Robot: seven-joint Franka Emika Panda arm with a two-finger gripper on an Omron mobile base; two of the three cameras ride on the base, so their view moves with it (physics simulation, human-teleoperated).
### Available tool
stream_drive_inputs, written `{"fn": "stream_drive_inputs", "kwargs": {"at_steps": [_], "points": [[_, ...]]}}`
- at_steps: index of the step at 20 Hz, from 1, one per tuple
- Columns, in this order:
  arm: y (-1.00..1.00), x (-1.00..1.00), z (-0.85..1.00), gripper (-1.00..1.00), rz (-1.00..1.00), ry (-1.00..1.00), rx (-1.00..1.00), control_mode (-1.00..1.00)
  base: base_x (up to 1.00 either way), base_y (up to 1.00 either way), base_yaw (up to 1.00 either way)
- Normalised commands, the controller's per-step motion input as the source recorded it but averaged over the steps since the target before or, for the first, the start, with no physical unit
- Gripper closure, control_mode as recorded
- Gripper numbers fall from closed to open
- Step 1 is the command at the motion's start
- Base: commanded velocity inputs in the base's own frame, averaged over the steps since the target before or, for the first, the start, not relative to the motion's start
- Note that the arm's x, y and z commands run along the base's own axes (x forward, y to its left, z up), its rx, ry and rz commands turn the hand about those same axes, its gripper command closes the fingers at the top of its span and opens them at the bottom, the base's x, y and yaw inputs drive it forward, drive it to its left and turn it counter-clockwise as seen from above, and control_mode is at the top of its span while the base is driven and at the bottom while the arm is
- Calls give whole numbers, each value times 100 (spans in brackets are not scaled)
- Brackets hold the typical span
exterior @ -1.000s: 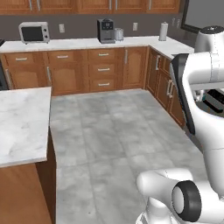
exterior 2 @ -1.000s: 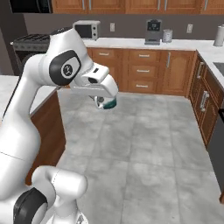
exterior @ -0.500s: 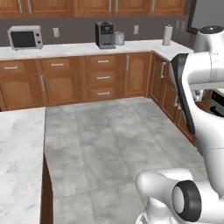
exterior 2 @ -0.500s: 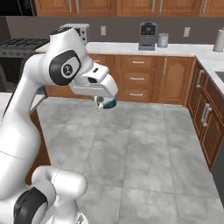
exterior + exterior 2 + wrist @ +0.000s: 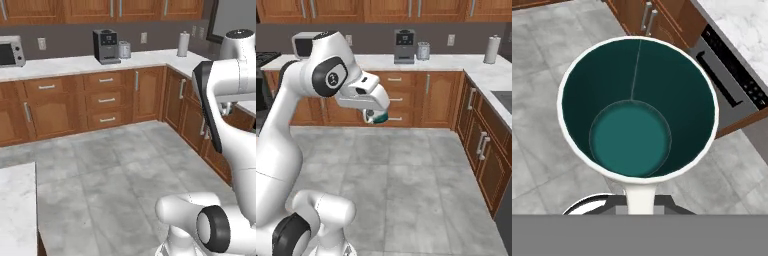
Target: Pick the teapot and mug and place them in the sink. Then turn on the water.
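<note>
The mug [image 5: 632, 145] is a pale cup with a teal-green inside, seen from above in the hand view with its handle toward the bottom. In the right base view the mug [image 5: 377, 117] hangs under the hand, high above the floor. My gripper [image 5: 375, 115] is shut on it. A dark corner of the sink [image 5: 504, 98] is set into the white marble counter at the far right. The teapot and the water are out of view.
Wooden cabinets line the back wall, carrying a coffee machine [image 5: 404, 46], a microwave [image 5: 9, 51] and a paper towel roll [image 5: 492, 49]. A marble island [image 5: 15, 210] sits at the lower left. A dishwasher front [image 5: 727, 85] lies to the right of the mug, beside grey tiled floor.
The whole scene has slid left in both base views, so the base has moved. The arm keeps the same pose with the mug still in the gripper.
</note>
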Motion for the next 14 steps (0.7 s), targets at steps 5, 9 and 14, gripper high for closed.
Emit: {"fn": "stream_drive_inputs", "kwargs": {"at_steps": [5, 9, 14], "points": [[0, 0, 0, 100, 0, 0, 0, 100, 100, 0, -40], [0, 0, 0, 100, 0, 0, 0, 100, 100, 0, -44], [0, 0, 0, 100, 0, 0, 0, 100, 100, -24, -30]]}}
